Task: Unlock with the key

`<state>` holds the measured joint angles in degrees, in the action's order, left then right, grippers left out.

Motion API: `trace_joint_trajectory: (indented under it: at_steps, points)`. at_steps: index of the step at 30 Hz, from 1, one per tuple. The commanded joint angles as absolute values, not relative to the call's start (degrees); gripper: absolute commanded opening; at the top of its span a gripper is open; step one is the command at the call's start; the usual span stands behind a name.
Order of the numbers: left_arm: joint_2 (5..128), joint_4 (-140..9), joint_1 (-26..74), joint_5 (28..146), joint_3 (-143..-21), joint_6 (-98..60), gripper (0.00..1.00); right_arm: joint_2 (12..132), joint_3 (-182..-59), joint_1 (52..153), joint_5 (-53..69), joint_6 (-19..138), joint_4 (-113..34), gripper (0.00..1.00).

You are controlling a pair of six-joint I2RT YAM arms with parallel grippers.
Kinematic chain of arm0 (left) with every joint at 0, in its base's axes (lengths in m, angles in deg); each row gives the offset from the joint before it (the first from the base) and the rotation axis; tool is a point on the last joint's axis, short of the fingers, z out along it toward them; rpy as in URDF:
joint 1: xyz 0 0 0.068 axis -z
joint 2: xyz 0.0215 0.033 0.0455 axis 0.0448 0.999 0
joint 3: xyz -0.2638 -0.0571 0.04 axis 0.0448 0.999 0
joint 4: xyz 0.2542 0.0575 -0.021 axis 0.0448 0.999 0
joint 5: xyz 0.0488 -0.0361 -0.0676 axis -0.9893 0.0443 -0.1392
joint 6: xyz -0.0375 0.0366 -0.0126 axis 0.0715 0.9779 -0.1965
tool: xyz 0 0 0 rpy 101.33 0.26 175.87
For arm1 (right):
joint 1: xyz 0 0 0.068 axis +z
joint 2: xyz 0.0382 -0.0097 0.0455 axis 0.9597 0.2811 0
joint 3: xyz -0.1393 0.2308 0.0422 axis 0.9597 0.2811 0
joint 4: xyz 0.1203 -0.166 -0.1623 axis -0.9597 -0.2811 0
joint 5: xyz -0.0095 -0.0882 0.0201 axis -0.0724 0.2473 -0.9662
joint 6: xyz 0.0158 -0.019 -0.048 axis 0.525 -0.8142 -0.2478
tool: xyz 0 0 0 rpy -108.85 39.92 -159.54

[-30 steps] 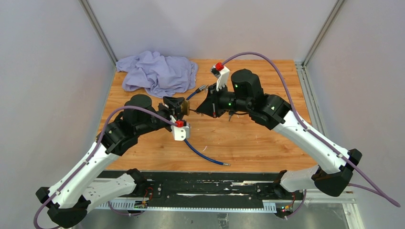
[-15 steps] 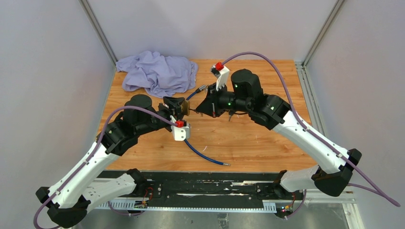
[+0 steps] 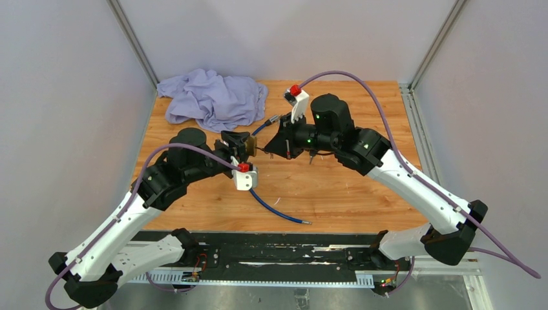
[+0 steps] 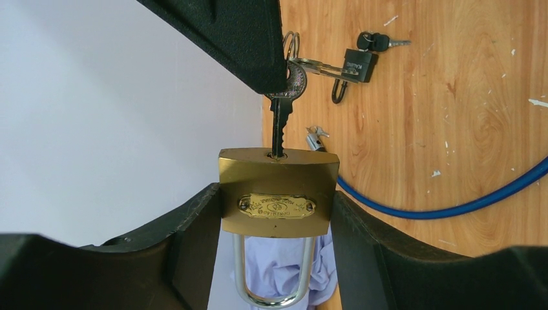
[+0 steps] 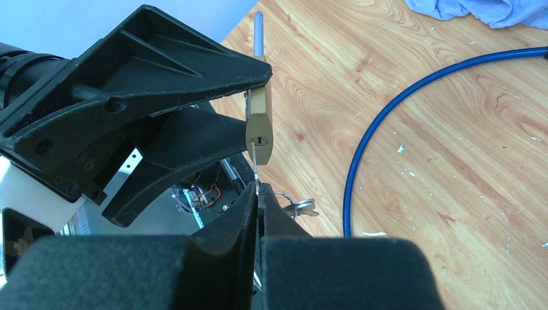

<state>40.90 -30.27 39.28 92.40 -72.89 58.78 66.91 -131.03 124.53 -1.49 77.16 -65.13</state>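
Padlock (image 4: 278,194): we saw the brass body held up over the wooden table (image 3: 362,187), about midway between the two arms, its keyhole end facing the right arm.
Shackle (image 4: 274,271): we found it pointing back toward the left wrist, both legs running into the body; from these views we could not tell whether it was latched.
Key (image 4: 282,110): we saw its blade just outside the keyhole, with the blade showing between the head and the brass body; a key ring (image 4: 291,44) hung at the head.
Left gripper (image 4: 278,223): we noted it partly open, its two black fingers (image 4: 194,239) pressed against the narrow sides of the padlock and gripping it.
Right gripper (image 5: 258,194): we saw its fingers pinched fully together on the head of the key, with no gap between them.
Blue cable (image 3: 274,210): we saw it lying curved on the table, below the held padlock.
Second padlock (image 4: 358,64): we noticed a small dark one lying on the wood with black-headed keys (image 4: 376,42) just beside it, apart from both grippers.
Cloth (image 3: 213,97): we saw a crumpled lilac piece at the far left corner of the table, well apart from the grippers.
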Motion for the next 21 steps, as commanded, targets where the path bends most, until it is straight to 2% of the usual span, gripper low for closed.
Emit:
trace_joint_trajectory:
  at_steps: [1,21]
  points:
    - [40.6,-35.0,40.1,93.2,-74.8,59.4,0.00,67.6,-130.2,125.4,-0.7,78.0,-62.2,0.01]
    - [40.1,-33.8,41.7,93.0,-73.4,63.9,0.00,68.1,-129.4,125.8,-0.6,79.2,-59.6,0.01]
